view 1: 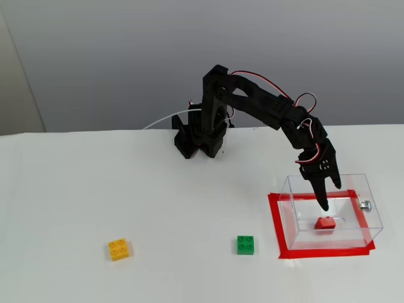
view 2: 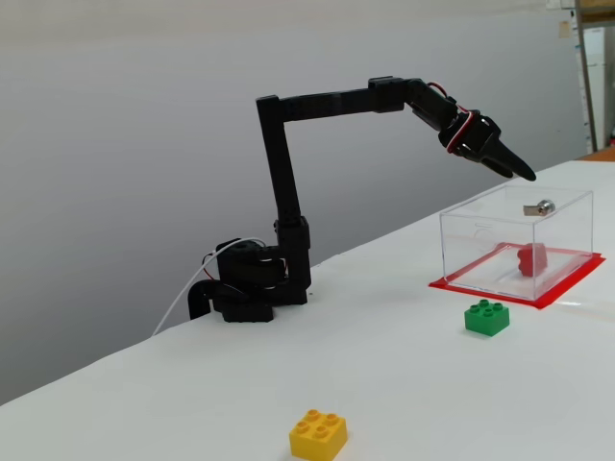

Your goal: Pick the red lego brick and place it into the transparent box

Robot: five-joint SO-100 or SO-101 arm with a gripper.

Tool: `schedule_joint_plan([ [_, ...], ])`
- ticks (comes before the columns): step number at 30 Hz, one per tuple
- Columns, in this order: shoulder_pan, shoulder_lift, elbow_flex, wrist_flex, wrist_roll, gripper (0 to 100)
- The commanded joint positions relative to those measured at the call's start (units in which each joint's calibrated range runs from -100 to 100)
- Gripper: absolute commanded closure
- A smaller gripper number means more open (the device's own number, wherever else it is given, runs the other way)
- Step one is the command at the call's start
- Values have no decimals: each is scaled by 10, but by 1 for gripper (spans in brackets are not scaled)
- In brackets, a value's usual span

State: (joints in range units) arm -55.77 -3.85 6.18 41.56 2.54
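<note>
The red lego brick [view 1: 326, 223] lies tilted on the floor of the transparent box [view 1: 292, 191], seen in both fixed views [view 2: 531, 259]. The box [view 2: 478, 240] has clear walls and a silver knob [view 1: 365, 204] on one side. My gripper [view 1: 324, 205] hangs above the box's open top and points down over the brick, apart from it. In a fixed view from the side the gripper [view 2: 524, 175] is above the box rim. Its fingers are apart with nothing between them.
Red tape [view 1: 278, 227] frames the box. A green brick [view 1: 246, 245] sits just left of the tape, and a yellow brick [view 1: 119, 249] sits farther left near the front. The arm's base [view 1: 199, 136] stands at the back of the white table.
</note>
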Motion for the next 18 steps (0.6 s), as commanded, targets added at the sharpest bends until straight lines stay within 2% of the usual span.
schedule_joint_plan([
  [1,-1,-8,-26,-3,-2,67],
  [6,0,-10,-26,-1,-2,70],
  [13,6,-14,-26,0,2,94],
  [18,14,-36,-26,12,3,97],
])
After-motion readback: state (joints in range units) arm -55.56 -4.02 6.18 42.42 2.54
